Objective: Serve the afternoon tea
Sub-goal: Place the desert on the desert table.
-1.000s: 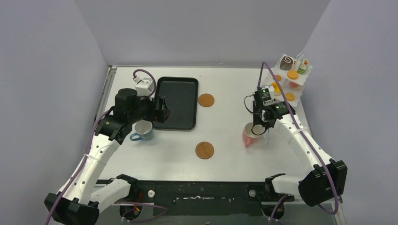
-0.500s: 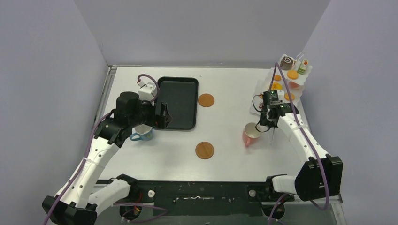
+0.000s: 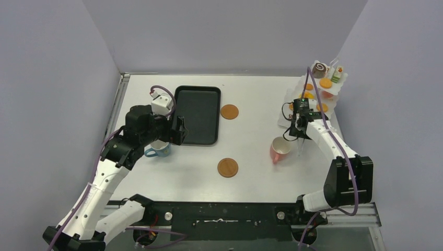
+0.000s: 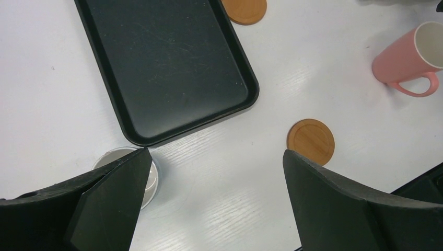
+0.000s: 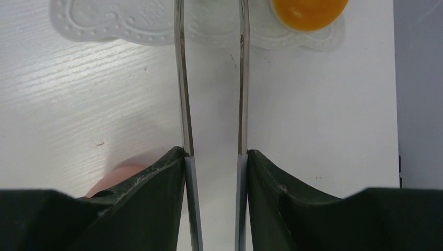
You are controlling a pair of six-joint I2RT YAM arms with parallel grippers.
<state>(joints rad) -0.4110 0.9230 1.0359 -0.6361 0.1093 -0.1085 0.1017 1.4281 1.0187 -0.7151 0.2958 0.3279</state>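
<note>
The pink cup (image 3: 280, 149) stands upright on the table right of centre; the left wrist view has it at the upper right (image 4: 412, 55). My right gripper (image 3: 296, 130) hovers just behind it, shut on the metal tongs (image 5: 183, 78), whose two blades reach toward a white doily plate (image 5: 120, 23) carrying an orange tart (image 5: 308, 10). The blue cup (image 3: 158, 148) stands upright at the left and is partly hidden in the left wrist view (image 4: 150, 180). My left gripper (image 3: 180, 129) hangs open above it (image 4: 216, 152), holding nothing. A swirl roll (image 3: 319, 69) and tarts (image 3: 325, 82) sit on the white stand.
A black tray (image 3: 197, 114) lies behind the left gripper, also seen from the left wrist (image 4: 167, 63). Two round wooden coasters lie on the table, one by the tray (image 3: 229, 111) and one nearer the front (image 3: 228, 167). The white stand (image 3: 339, 88) occupies the back right corner.
My right arm has carried the tongs back and to the right, toward the white stand. The left arm has barely moved, still open.
</note>
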